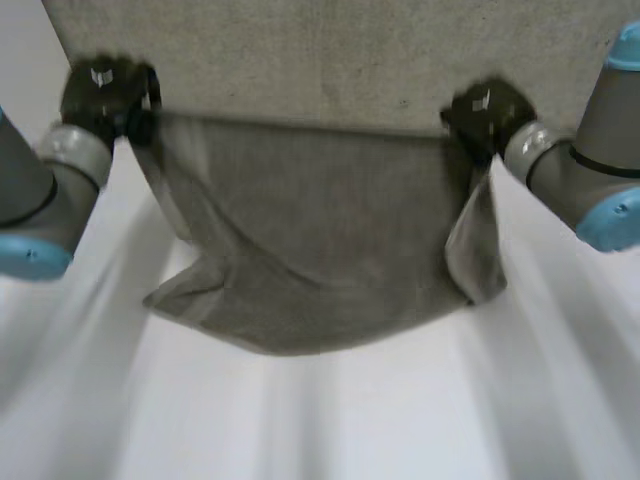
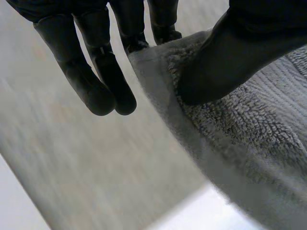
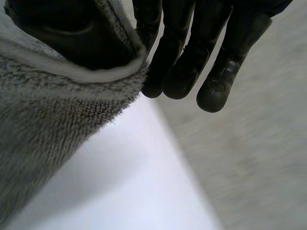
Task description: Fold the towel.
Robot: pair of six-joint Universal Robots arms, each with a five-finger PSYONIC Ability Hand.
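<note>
I've got the grey terry towel [image 1: 320,260] on the white table [image 1: 400,420]. Its far edge is held up by both hands, and its near part sags between them, above the table. The black left hand [image 1: 105,95] pinches the left corner, and the black right hand [image 1: 487,112] pinches the right corner.

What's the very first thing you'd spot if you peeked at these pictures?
A big grey towel sags like a hammock in the middle, above the white table. The black left hand pinches one end of its lifted edge and the black right hand pinches the other end. Together they hold that edge up.
</note>
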